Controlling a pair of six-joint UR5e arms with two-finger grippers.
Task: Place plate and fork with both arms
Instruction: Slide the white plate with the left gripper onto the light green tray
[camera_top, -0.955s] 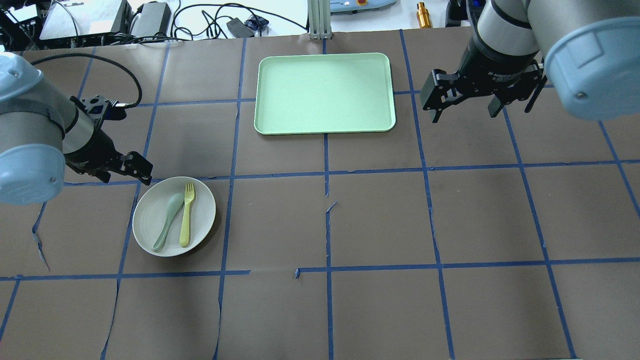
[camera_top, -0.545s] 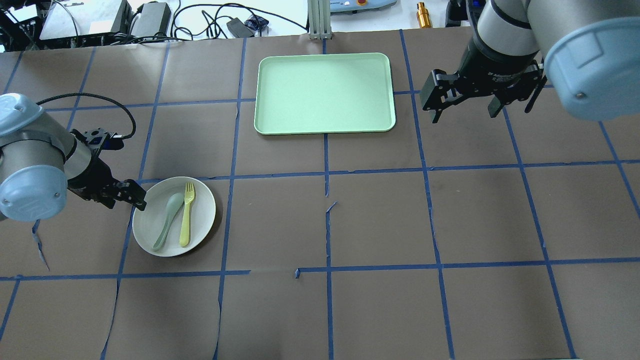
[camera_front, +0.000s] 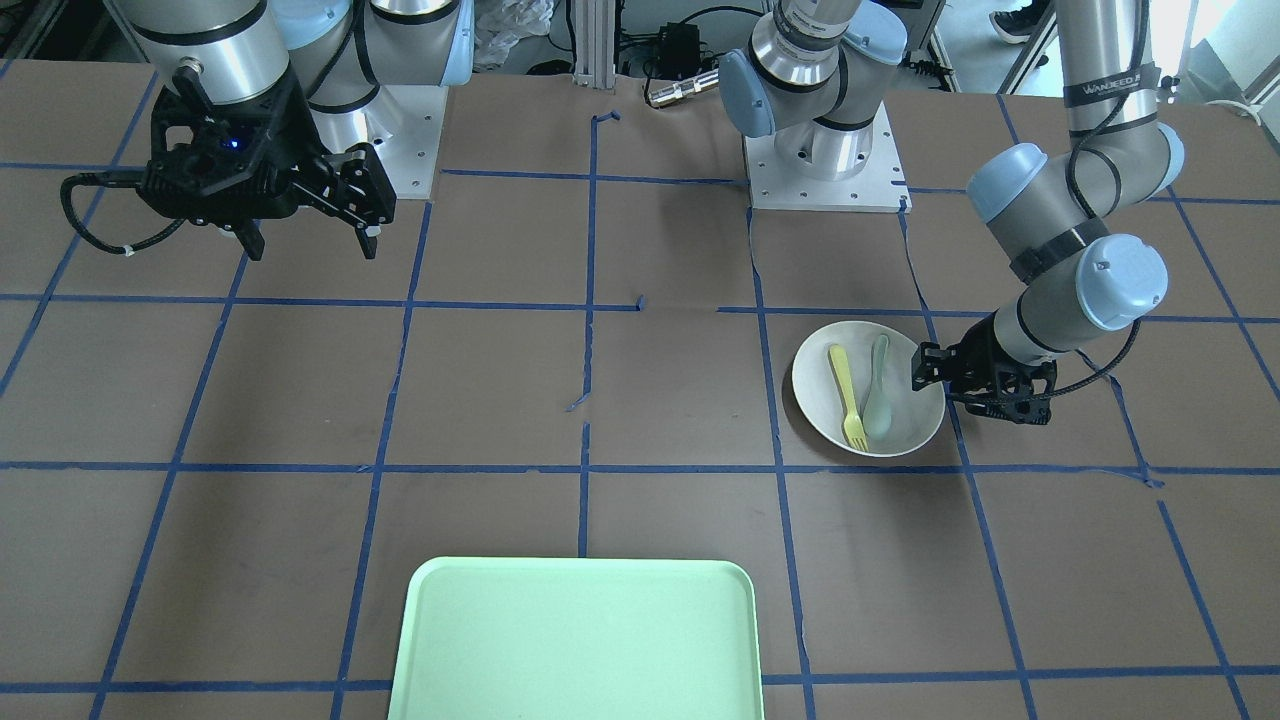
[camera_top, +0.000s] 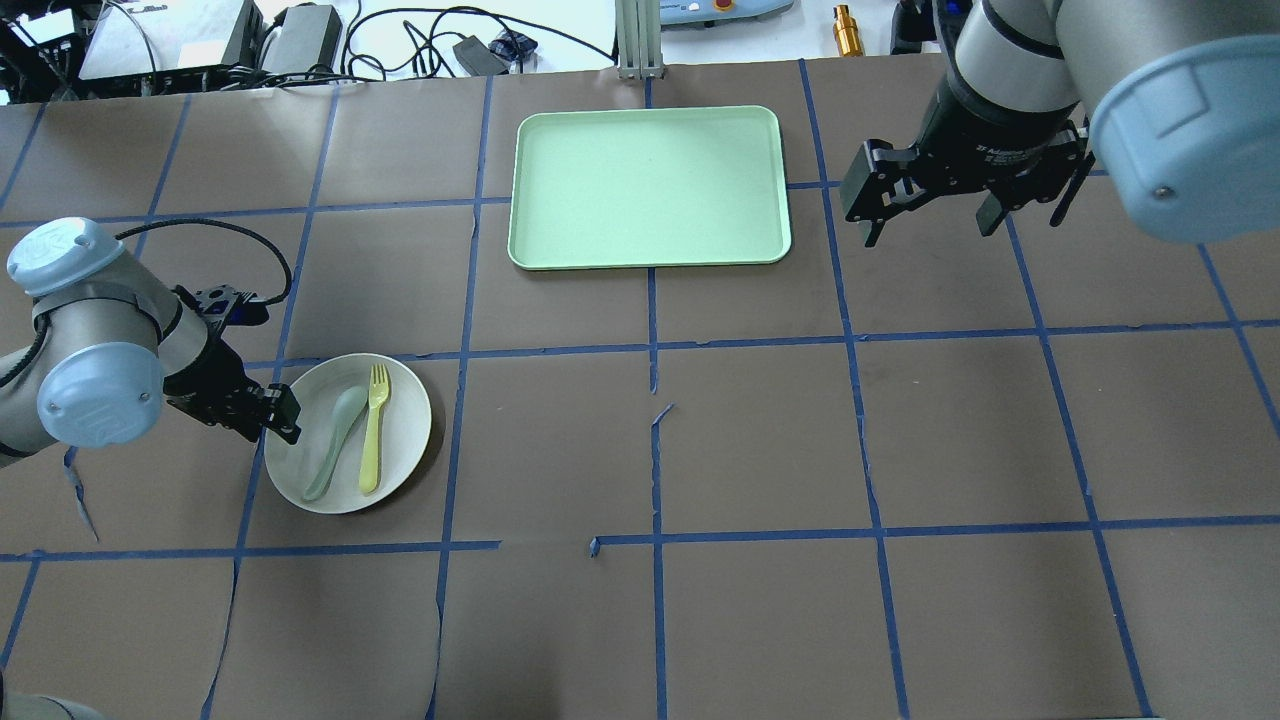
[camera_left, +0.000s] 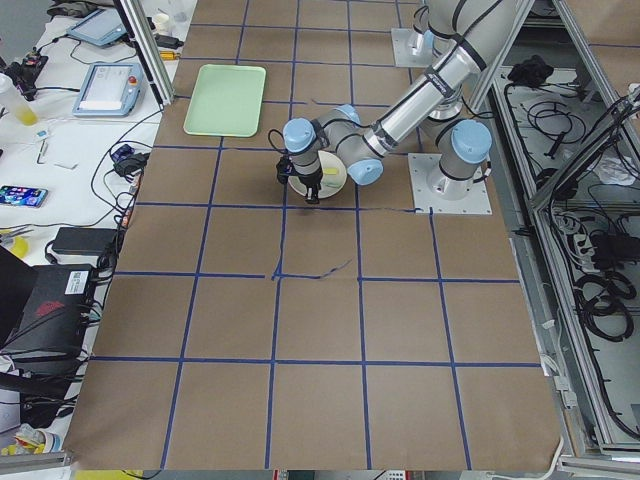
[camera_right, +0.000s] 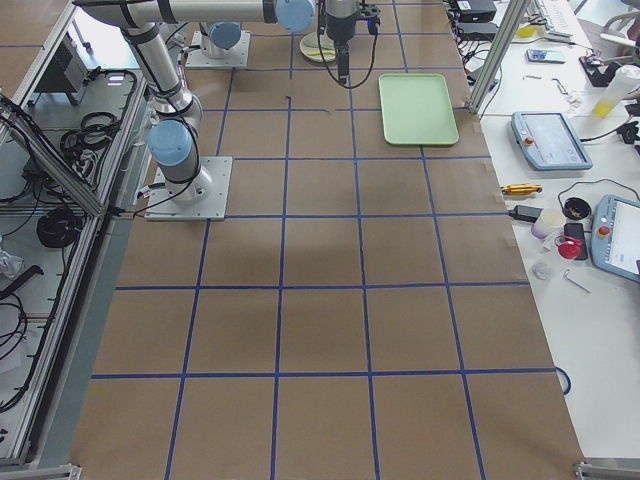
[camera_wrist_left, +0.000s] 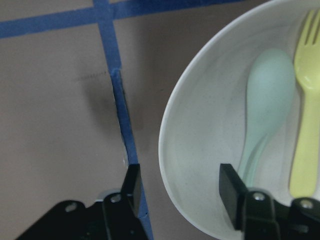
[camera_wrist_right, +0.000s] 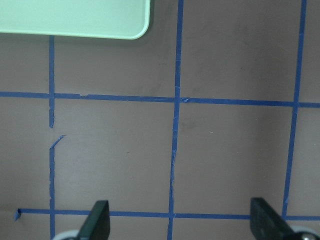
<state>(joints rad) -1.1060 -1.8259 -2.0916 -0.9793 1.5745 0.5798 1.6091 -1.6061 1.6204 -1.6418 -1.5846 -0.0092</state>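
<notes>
The off-white plate (camera_top: 405, 432) lies at the table's left with the yellow fork (camera_top: 372, 435) and a pale green spoon (camera_top: 335, 430) in it. My left gripper (camera_top: 272, 415) is open and low at the plate's left edge. In the left wrist view the rim (camera_wrist_left: 172, 125) runs between the two fingers, one finger outside the plate and one over its inside; the fork (camera_wrist_left: 305, 125) is at the right. My right gripper (camera_top: 930, 215) is open and empty, high above the table at the back right, right of the tray.
A mint-green tray (camera_top: 648, 185) lies at the back middle; its corner shows in the right wrist view (camera_wrist_right: 75, 17). Blue tape lines cross the brown table cover. Cables and devices lie beyond the far edge.
My left arm has swung toward me and lowered, bringing its open gripper from behind the plate down onto the plate's left rim. The right arm has not moved.
</notes>
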